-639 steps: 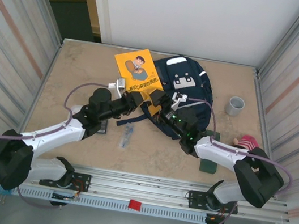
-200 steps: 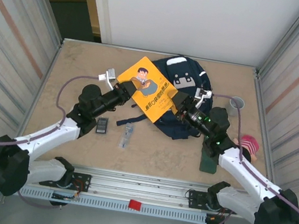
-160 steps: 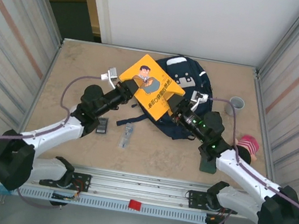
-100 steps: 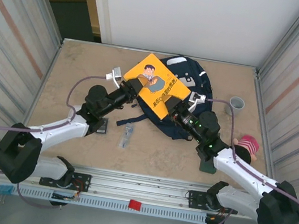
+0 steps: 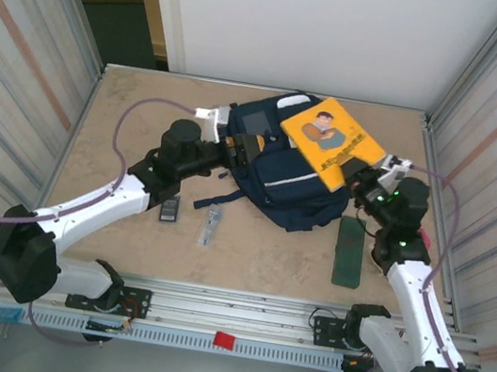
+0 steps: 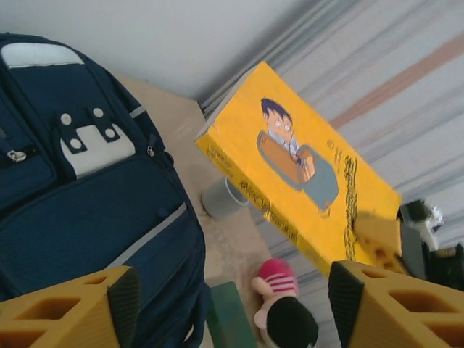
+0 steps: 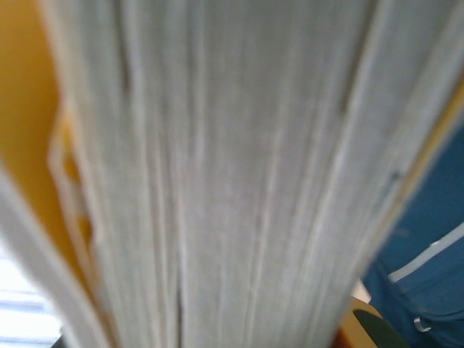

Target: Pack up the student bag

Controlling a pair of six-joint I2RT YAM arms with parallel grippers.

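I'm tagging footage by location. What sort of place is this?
Probably a robot test booth, not a classroom: a table boxed in by ribbed wall panels and a white back board, with two arms bolted to a metal rail at its near edge.

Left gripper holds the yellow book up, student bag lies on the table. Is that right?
Not quite: the right gripper holds the yellow book up, as the top external view shows. The student bag does lie on the table.

Left pincer (image 6: 230, 304) wide, right pincer (image 5: 358, 176) tight.
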